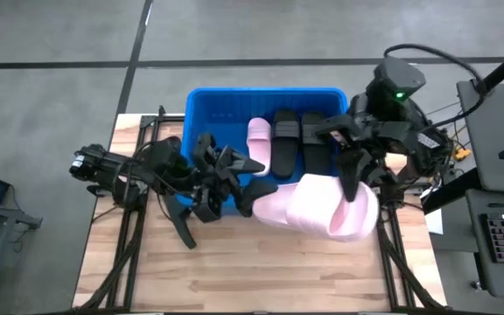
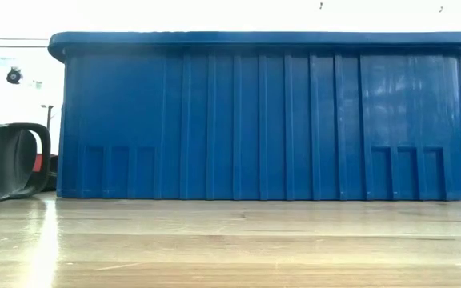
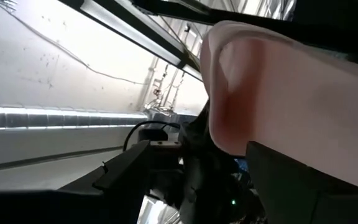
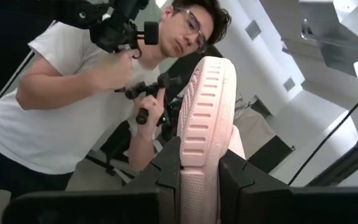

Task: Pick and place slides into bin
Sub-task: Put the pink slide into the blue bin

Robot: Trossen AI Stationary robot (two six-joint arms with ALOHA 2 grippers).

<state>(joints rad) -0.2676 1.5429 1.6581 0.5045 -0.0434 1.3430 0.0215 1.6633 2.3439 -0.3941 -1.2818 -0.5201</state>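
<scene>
With one light pink and two black slides (image 1: 287, 138) already in the bin (image 1: 201, 105), the right gripper (image 1: 350, 188) jaws are clamped on a pink slide (image 1: 326, 208), while the left gripper (image 1: 243, 188) jaws stand apart beside it, and one black slide (image 2: 6, 160) remains on the surface (image 1: 261, 271).

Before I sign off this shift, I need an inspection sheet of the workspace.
Surface: wooden table, front part bare.
Job's things: blue bin holds one pink and two black slides; big pink slide in mid-air; black slide beside the bin.
Clutter: nothing seen.
Grippers: right gripper shut on pink slide; left gripper open beside it.
Cables: bundle behind right arm.
Surroundings: person holding handles.
</scene>
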